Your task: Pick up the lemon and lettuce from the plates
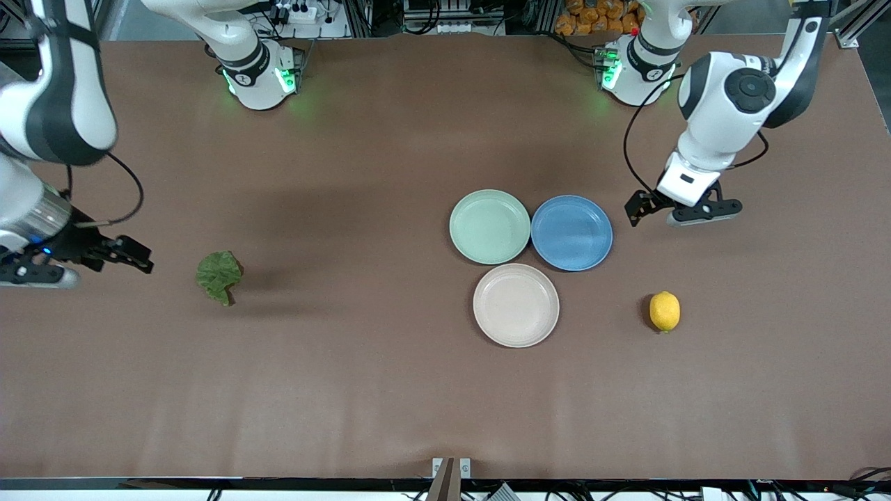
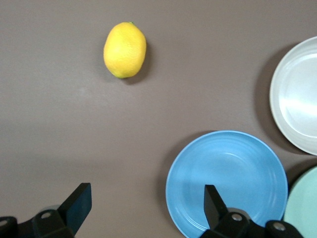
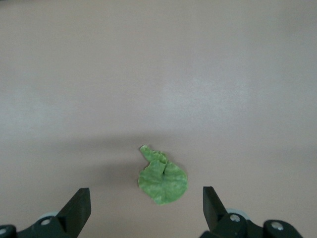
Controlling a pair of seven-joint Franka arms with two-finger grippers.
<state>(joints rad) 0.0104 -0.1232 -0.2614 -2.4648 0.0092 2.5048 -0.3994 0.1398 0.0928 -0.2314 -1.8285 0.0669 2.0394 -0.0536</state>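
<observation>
The yellow lemon (image 1: 665, 311) lies on the bare table, off the plates, toward the left arm's end; it also shows in the left wrist view (image 2: 125, 50). The dark green lettuce (image 1: 218, 276) lies on the bare table toward the right arm's end and shows in the right wrist view (image 3: 162, 178). The mint plate (image 1: 490, 227) and the beige plate (image 1: 516, 305) are empty. My left gripper (image 1: 672, 212) is open and empty over the table beside the blue plate (image 1: 571, 232). My right gripper (image 1: 83, 266) is open and empty beside the lettuce.
The three plates touch in a cluster mid-table, the beige one nearest the front camera. In the left wrist view the blue plate (image 2: 228, 183), the beige plate (image 2: 297, 99) and the mint plate's edge (image 2: 304, 208) show. Brown table surface lies all round.
</observation>
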